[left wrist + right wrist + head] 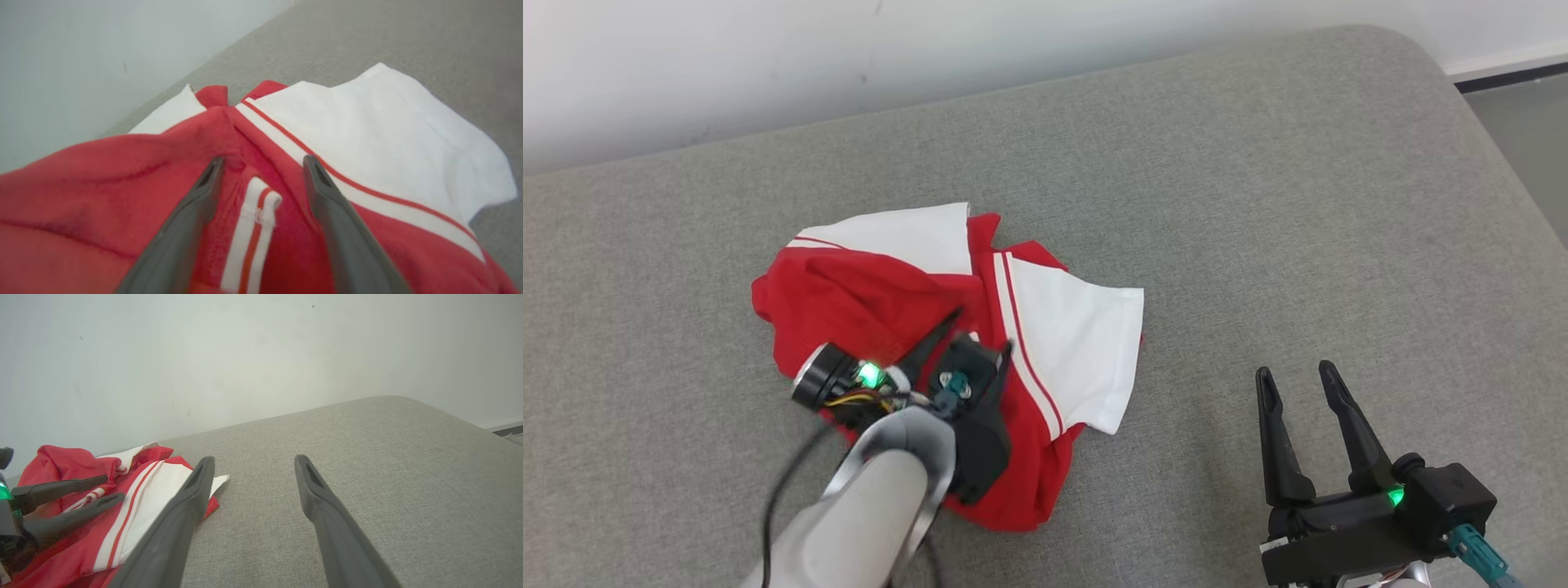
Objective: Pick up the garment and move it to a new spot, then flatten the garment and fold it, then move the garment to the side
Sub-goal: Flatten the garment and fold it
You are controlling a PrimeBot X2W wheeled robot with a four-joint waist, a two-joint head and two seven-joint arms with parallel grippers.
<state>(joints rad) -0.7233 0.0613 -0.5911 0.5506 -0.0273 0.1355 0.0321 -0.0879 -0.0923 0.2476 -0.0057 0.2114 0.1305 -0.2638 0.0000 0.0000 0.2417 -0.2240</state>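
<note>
Head view: red-and-white garment (874,294) lay crumpled left of centre on grey fabric cushion (1258,204). Pale wall (768,65) ran behind, and a strip of floor (1527,122) showed past the rounded right corner. Over garment, left gripper (982,331), jaws spread, nothing clamped. Well to the right, over bare cushion, right gripper (1296,374), jaws wide, empty.

Left wrist view: fingers (196,216) straddled striped fold (253,228), cloth loose between them.

Right wrist view: spread fingers (327,506) pointed across bare cushion toward wall. Garment lay at left, under left gripper.
</note>
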